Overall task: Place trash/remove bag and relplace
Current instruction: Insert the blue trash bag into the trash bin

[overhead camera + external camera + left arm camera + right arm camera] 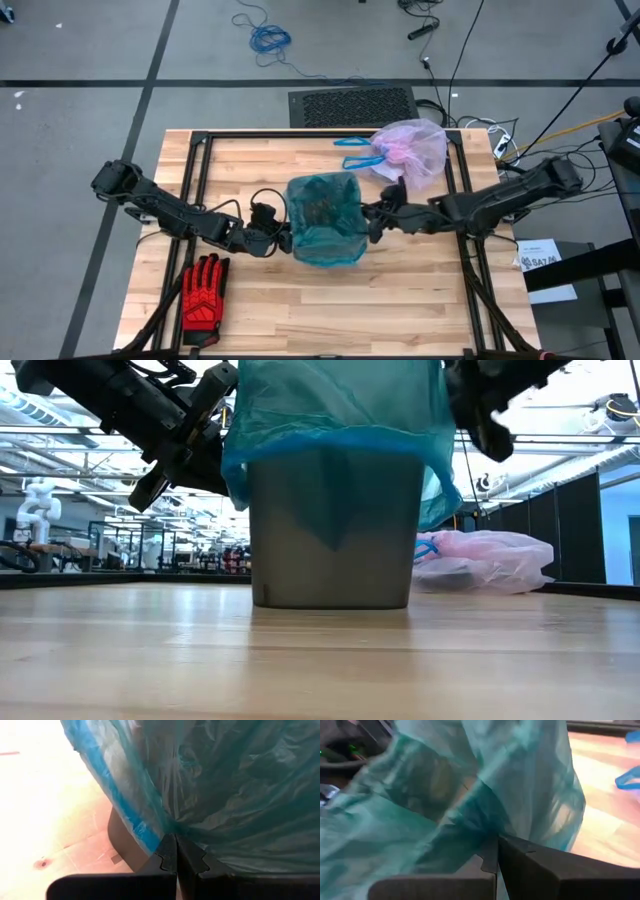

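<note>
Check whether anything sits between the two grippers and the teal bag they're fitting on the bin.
Nothing visible does. The left gripper and right gripper are each shut on the teal bag, pinching its rim on opposite sides of the grey bin. The pink bag and red glove lie clear.

I take the bin point(327, 222) at the middle of the table point(300, 310) as my mark. A liner point(335, 410) sits in it, folded over its rim. My left gripper point(278, 238) is at its left side, my right gripper point(372, 222) at its right. The bag point(415, 150) lies behind it to the right; a glove point(203, 291) lies in front, to the left.
</note>
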### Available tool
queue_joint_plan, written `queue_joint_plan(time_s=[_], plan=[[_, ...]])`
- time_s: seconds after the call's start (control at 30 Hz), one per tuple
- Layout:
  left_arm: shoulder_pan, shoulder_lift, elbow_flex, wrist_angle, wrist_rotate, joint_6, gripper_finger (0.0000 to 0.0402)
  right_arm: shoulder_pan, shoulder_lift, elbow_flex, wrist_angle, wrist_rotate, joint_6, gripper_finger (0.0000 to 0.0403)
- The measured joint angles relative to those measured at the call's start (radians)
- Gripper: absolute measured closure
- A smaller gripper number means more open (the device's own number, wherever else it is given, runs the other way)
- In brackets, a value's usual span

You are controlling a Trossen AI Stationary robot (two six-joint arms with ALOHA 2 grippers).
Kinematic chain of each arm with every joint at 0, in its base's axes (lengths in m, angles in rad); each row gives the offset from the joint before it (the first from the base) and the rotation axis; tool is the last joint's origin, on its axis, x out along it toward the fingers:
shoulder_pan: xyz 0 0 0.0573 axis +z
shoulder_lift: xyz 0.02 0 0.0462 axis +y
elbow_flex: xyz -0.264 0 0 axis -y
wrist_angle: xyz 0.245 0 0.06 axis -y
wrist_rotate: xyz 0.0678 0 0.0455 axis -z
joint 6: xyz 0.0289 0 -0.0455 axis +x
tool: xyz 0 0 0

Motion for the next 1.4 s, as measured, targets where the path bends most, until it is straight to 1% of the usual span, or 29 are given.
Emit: queue_joint_plan(time_s=[0.1, 0.2, 0.27, 0.33, 0.43, 0.57, 0.73, 0.8, 0.93, 1.0, 1.1, 1.17, 1.2, 1.27, 1.4], plan=[[0.000, 0.000, 0.000, -0.001, 0.000, 0.000, 0.0402, -0.016, 0.051, 0.000, 0.008, -0.026, -0.004, 0.0403], [-0.001, -0.001, -0.004, -0.002, 0.004, -0.002, 0.0402, -0.042, 0.112, 0.000, 0.026, -0.090, -0.015, 0.0403], [-0.001, -0.002, -0.020, -0.004, 0.006, -0.026, 0.0401, -0.057, 0.150, 0.001, 0.048, -0.135, -0.018, 0.0403], [-0.002, -0.002, -0.036, -0.004, 0.009, -0.060, 0.0402, -0.063, 0.172, 0.004, 0.067, -0.150, -0.008, 0.0403], [-0.022, -0.012, -0.039, -0.007, 0.009, -0.071, 0.0402, -0.064, 0.159, 0.003, 0.056, -0.154, -0.010, 0.0403], [-0.050, -0.056, -0.038, 0.003, 0.009, -0.071, 0.0402, -0.064, 0.099, -0.003, 0.019, -0.168, -0.047, 0.0403], [-0.087, -0.129, -0.036, -0.019, -0.002, -0.023, 0.0402, -0.065, 0.027, -0.001, -0.062, -0.151, -0.057, 0.0403], [-0.102, -0.167, -0.036, -0.035, -0.050, 0.000, 0.0402, -0.065, 0.002, -0.001, -0.082, -0.131, -0.058, 0.0403], [-0.116, -0.254, -0.036, -0.053, -0.193, 0.055, 0.0402, -0.072, -0.047, -0.001, -0.092, -0.095, -0.080, 0.0403], [-0.110, -0.295, -0.035, -0.079, -0.272, 0.067, 0.0402, -0.092, -0.068, -0.001, -0.088, -0.080, -0.095, 0.0403], [-0.076, -0.328, -0.036, -0.158, -0.355, 0.000, 0.0402, -0.151, -0.080, 0.000, -0.081, -0.094, -0.102, 0.0403], [-0.048, -0.332, -0.046, -0.170, -0.358, -0.022, 0.0402, -0.196, -0.080, 0.000, -0.065, -0.137, -0.116, 0.0403], [-0.033, -0.332, -0.057, -0.164, -0.340, -0.025, 0.0402, -0.218, -0.077, 0.000, -0.048, -0.161, -0.127, 0.0403], [-0.003, -0.328, -0.087, -0.124, -0.299, -0.029, 0.0402, -0.260, -0.065, 0.000, 0.001, -0.218, -0.155, 0.0403], [0.044, -0.302, -0.147, -0.060, -0.284, -0.094, 0.0402, -0.329, -0.023, 0.000, 0.081, -0.324, -0.195, 0.0403]])
